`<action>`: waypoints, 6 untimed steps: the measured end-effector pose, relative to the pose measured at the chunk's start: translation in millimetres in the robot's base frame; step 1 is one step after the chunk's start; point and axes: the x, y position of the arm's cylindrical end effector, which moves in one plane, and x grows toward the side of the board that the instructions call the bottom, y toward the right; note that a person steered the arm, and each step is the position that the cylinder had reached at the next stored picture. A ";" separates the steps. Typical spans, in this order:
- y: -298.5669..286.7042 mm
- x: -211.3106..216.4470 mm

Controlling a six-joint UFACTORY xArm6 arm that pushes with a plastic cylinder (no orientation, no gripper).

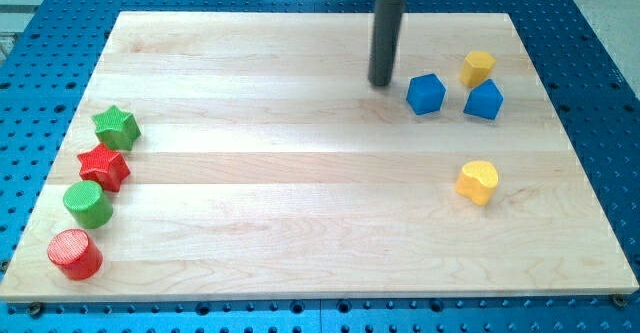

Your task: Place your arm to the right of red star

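Note:
The red star (pixel 104 166) lies near the board's left edge, between a green star (pixel 116 126) above it and a green cylinder (pixel 88 203) below it. My tip (pixel 380 83) rests on the board near the view's top, right of centre, far to the right of the red star and above its level. The tip stands just left of a blue block (pixel 426 94) without touching it.
A red cylinder (pixel 75 253) sits at the lower left. A second blue block (pixel 484 100), a yellow block (pixel 478 68) and a yellow heart-like block (pixel 478 182) lie at the right. The wooden board (pixel 300 233) lies on a blue perforated table.

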 end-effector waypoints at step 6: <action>-203.5 130.3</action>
